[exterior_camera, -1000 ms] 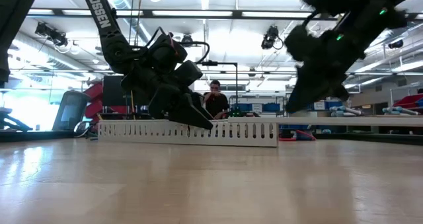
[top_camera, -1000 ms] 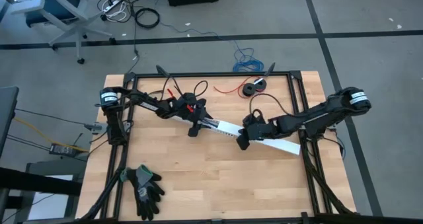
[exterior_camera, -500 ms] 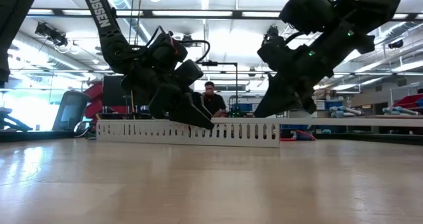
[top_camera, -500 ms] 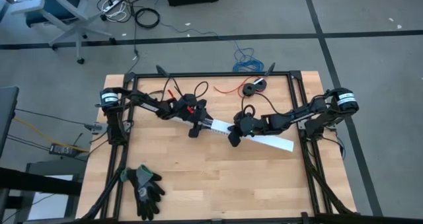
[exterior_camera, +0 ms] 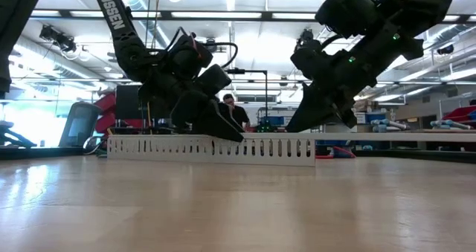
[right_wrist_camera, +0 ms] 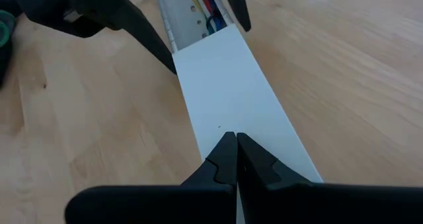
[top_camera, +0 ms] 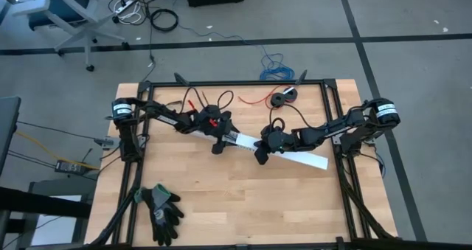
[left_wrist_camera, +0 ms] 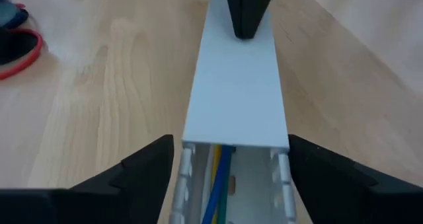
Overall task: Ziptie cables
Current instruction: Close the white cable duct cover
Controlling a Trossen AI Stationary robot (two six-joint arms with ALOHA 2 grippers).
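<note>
High view: a pale wooden counter [top_camera: 221,198] with a dark metal frame carries a long white plastic cable duct [top_camera: 284,151] lying slantwise across its middle. The left end effector [top_camera: 219,140] sits over the duct's open end, its fingers spread to either side of the channel, while the right end effector [top_camera: 261,155] rests on the flat white lid further along, fingers pressed together. A pair of dark gloves [top_camera: 162,209] lies near the front left corner, and a red wire with a black round spool [top_camera: 281,98] sits by the far edge. Low view: the duct [exterior_camera: 212,147] shows its slotted side wall, a row of narrow upright slits, lying flat on the smooth wood grain; the left end effector [exterior_camera: 223,129] comes down onto its top edge and the right end effector [exterior_camera: 316,118] hangs at its other end. A person [exterior_camera: 230,111] sits in the room behind. Left wrist view: the two dark wedge-shaped fingers [left_wrist_camera: 139,168] of the left end effector [left_wrist_camera: 231,163] stand apart, flanking the duct, and inside the uncovered channel lie the cables [left_wrist_camera: 221,178], thin yellow, blue and green strands running lengthwise under the smooth white lid [left_wrist_camera: 238,92]. Right wrist view: the right end effector [right_wrist_camera: 232,142] has its tapered black fingertips [right_wrist_camera: 223,154] closed against each other, touching the matte white lid [right_wrist_camera: 225,85]; beyond the lid's edge the cables [right_wrist_camera: 205,9] show red, yellow and blue inside the slotted channel.
</note>
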